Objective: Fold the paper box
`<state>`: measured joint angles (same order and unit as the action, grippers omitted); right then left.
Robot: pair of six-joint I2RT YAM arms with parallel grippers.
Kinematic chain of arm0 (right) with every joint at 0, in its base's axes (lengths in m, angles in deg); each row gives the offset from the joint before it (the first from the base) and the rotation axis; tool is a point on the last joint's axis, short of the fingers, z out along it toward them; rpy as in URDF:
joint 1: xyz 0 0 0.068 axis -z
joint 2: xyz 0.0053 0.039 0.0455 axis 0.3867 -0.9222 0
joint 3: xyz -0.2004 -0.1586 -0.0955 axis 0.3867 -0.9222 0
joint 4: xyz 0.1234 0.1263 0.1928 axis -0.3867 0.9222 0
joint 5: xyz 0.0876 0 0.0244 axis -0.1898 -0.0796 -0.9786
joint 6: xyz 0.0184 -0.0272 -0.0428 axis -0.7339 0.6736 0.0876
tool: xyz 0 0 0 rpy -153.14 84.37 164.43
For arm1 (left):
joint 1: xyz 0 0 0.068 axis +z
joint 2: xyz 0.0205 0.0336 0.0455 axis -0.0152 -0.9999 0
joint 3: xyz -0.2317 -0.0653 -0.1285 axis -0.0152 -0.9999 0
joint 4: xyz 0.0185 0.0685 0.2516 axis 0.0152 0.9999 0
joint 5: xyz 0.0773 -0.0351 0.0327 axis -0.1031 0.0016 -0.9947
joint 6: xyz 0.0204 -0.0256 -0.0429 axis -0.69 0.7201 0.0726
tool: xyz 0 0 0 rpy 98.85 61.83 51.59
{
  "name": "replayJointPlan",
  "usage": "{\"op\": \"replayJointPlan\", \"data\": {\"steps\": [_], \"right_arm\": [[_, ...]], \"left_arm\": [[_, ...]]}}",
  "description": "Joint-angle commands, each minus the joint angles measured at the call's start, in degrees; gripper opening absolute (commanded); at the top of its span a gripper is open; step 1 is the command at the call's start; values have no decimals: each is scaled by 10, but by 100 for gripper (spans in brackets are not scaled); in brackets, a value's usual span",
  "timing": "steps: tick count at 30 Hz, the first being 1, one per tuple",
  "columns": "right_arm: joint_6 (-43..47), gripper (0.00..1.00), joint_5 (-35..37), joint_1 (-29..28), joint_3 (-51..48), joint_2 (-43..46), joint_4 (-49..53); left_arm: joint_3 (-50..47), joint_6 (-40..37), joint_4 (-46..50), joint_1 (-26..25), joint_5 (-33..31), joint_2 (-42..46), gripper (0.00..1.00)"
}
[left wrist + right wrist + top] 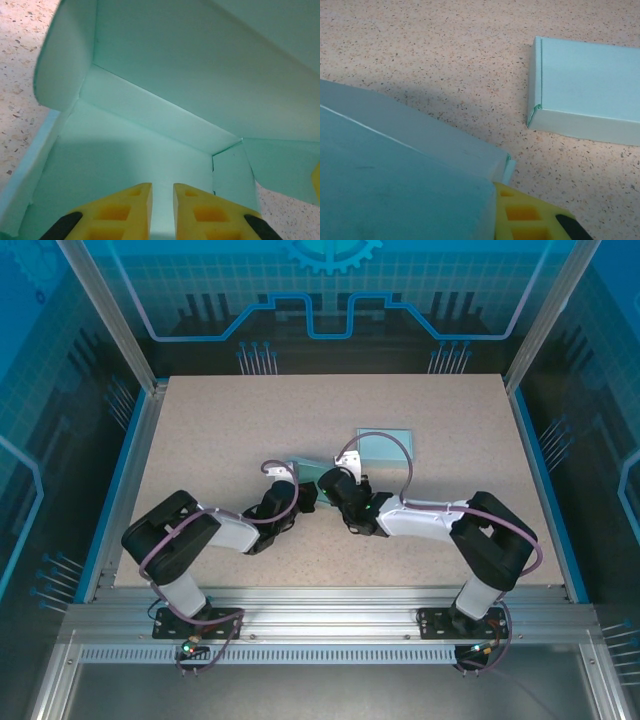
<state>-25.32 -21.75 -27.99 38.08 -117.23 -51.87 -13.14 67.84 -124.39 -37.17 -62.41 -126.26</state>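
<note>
The pale teal paper box (302, 467) sits mid-table between my two grippers, largely covered by them. My left gripper (162, 188) reaches inside the box (150, 125), above its floor. Its yellow fingers (125, 205) stand a narrow gap apart with nothing between them, and a raised flap hangs over them at the top. In the top view the left gripper (298, 496) and right gripper (337, 487) nearly meet at the box. One yellow finger (525, 212) of the right gripper lies against the outside of a box panel (395, 190). The other finger is hidden behind that panel.
A second, folded teal box (385, 447) lies flat just behind and to the right; it is also in the right wrist view (590, 85). Speckled beige tabletop (200, 430) extends all around, bounded by aluminium frame rails (130, 460).
</note>
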Motion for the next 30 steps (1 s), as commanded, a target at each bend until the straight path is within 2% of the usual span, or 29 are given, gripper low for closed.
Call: {"op": "replayJointPlan", "data": {"steps": [1, 12, 24, 30], "right_arm": [[-21, 13, -61, -22, 17, -13, -4], [-52, 13, -88, -18, 32, -44, -1], [-74, 13, -110, -6, 57, -62, 17], [-80, 13, -95, 1, 43, -57, 35]], "left_arm": [[-3, -7, 46, -16, 25, -16, 19], [21, 14, 37, -17, 52, -66, 18], [27, 15, 40, -18, 57, -72, 18], [24, 14, 46, -19, 61, -50, 19]]}}
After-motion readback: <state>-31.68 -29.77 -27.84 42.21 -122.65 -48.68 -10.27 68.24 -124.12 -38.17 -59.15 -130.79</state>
